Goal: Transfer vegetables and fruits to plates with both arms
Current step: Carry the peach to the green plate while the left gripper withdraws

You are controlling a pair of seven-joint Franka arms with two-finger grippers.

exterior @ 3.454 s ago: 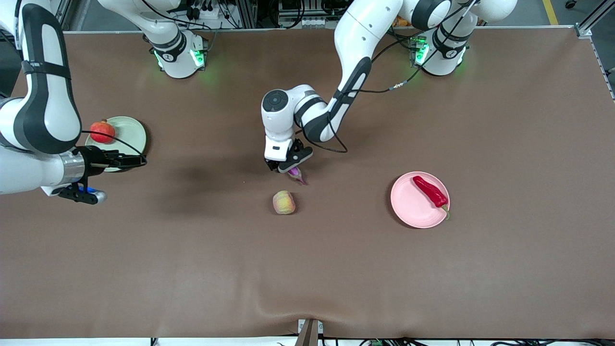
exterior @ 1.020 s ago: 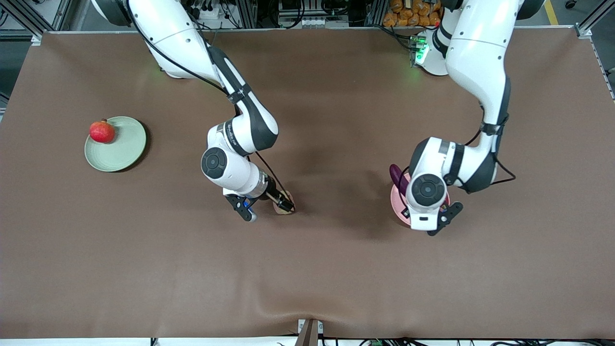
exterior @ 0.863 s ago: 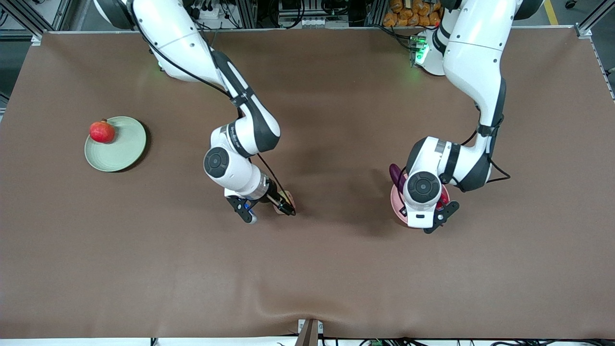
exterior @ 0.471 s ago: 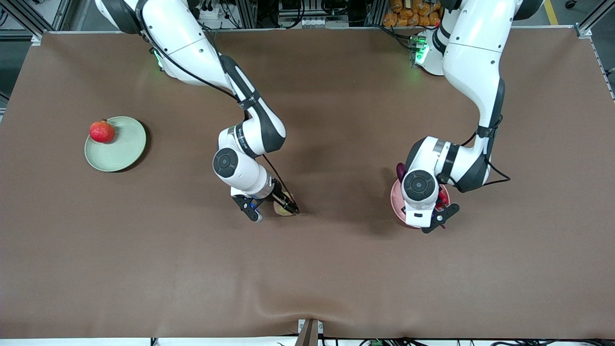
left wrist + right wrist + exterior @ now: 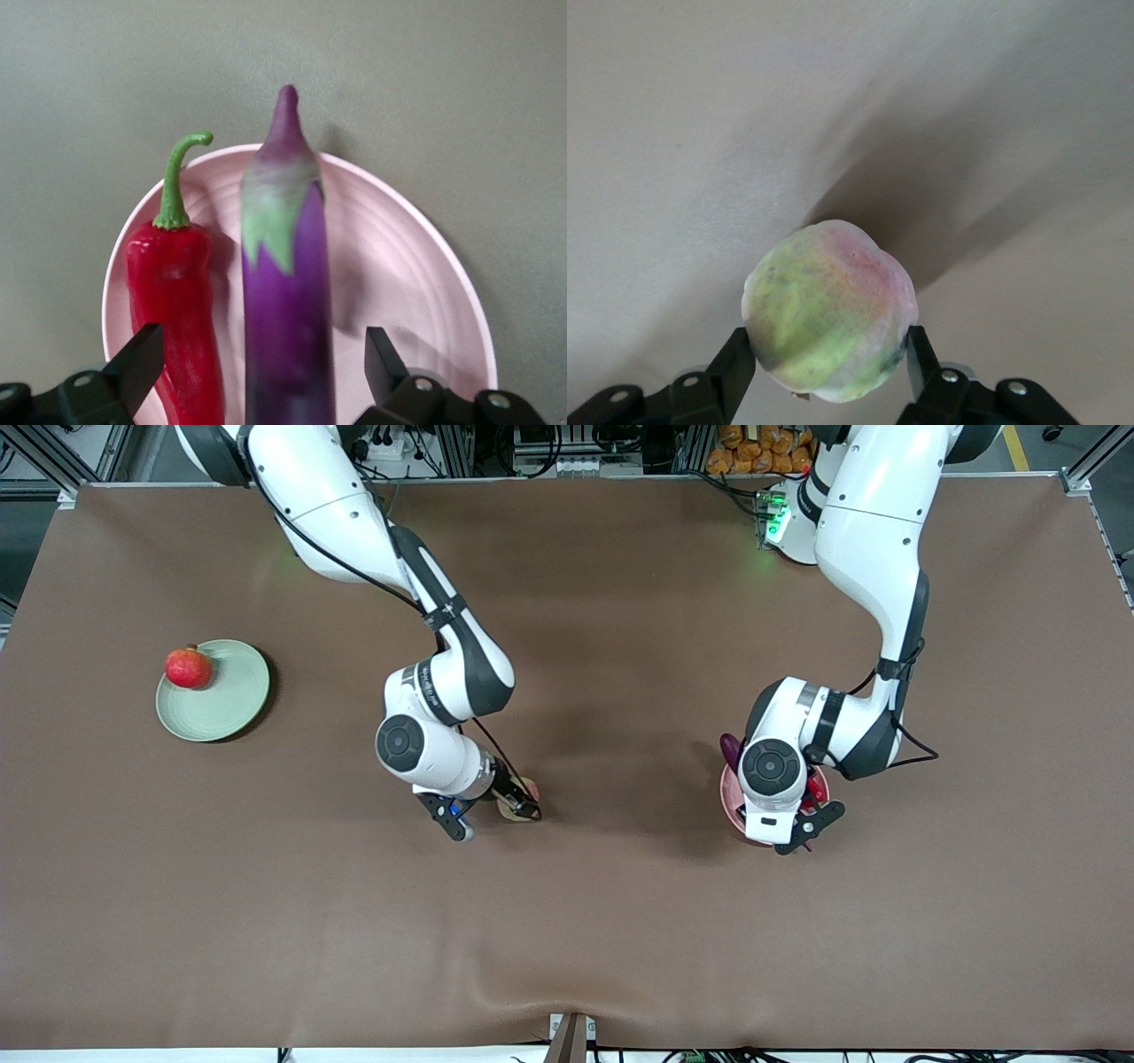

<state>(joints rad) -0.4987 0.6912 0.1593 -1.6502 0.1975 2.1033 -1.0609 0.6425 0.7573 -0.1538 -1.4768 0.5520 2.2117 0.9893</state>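
We see the left gripper [image 5: 257,381] low over the round pale pink matte plate [image 5: 416,266], its fingers [image 5: 383,354] spread wide and clear of the long glossy purple eggplant [image 5: 288,301] between them. The eggplant lies on that plate, its tip reaching past the rim, just beside the wrinkled red chili pepper with a curved green stem [image 5: 177,292], which also lies on the plate. In the front view this plate [image 5: 731,793] sits at about three o'clock from the table's middle, mostly under the left arm's wrist.

The right gripper [image 5: 828,367] is down at the brown table [image 5: 620,921], its fingers [image 5: 735,367] closing around the small round pale yellow-pink peach-like fruit [image 5: 830,323]. That fruit [image 5: 524,795] shows near the middle of the table, at about seven o'clock.

At nine o'clock the round pale green matte plate [image 5: 226,700] carries the small red-orange round fruit with a crown tip [image 5: 189,668] near its rim.
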